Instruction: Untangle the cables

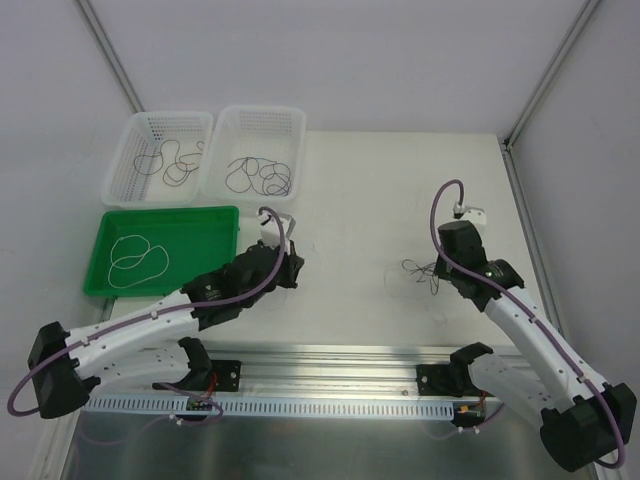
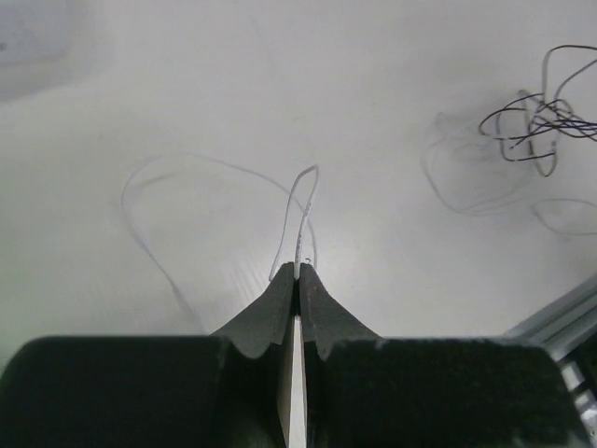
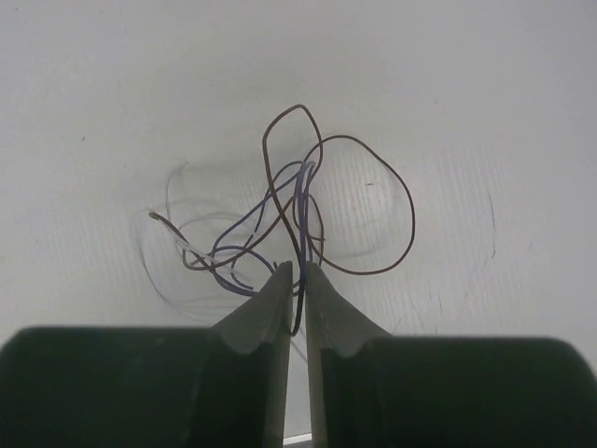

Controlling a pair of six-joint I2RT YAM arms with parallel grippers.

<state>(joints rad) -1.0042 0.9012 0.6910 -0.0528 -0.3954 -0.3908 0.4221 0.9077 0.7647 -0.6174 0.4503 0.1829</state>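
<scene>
From above, a tangle (image 1: 418, 272) of cables hangs above the tabletop (image 1: 380, 200) at the right end effector (image 1: 443, 268). More cables sit in two baskets (image 1: 255, 120) and a green tray (image 1: 200, 225).

The left wrist view shows the left end effector (image 2: 298, 271) clamped on a white cable (image 2: 300, 191).

In the right wrist view, the jaws are slightly apart with a dark strand (image 3: 296, 313) in the gap. Brown, purple and white loops lie just ahead.
</scene>
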